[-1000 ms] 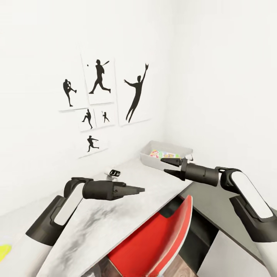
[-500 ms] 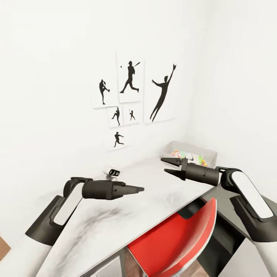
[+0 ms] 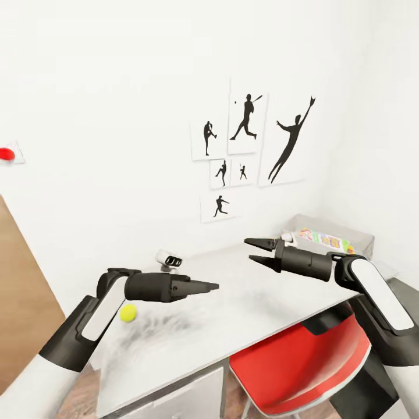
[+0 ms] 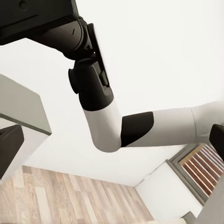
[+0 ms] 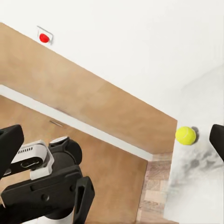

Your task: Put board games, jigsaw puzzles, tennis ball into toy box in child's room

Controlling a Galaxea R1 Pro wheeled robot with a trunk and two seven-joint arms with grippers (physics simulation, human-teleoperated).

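Held out level over the table (image 3: pixel 244 308), both arms, neither touching anything. Left gripper (image 3: pixel 210 286) spread apart, empty, aimed toward the right side of the head view. Right gripper (image 3: pixel 251 251) spread apart, empty, aimed back the other way toward the left, so that the two tips face each other above the light grey tabletop with a gap between. Near the left arm's elbow, resting on the tabletop close to the table's left end: the tennis ball (image 3: pixel 128 313), yellow-green, round and therefore without any long axis or heading; seen again in the right wrist view (image 5: pixel 185 136), lying on the grey mottled surface just beside its edge. At the far right corner, against the wall: the toy box (image 3: pixel 302 224), pale grey, long axis running along the right-hand wall, slanting from far left to near right in the head view. Inside it, a colourful flat game box (image 3: pixel 323 238), lying flat with its long side following the bin's own. On the left arm's wrist, a small white and black device (image 3: pixel 168 259). Tucked under the desk at lower right, a red chair (image 3: pixel 302 364). On the wall above, black silhouette sports pictures (image 3: pixel 250 148). At far left, a wooden panel (image 3: pixel 20 302) and a small red dot (image 3: pixel 6 154) on a wall plate.
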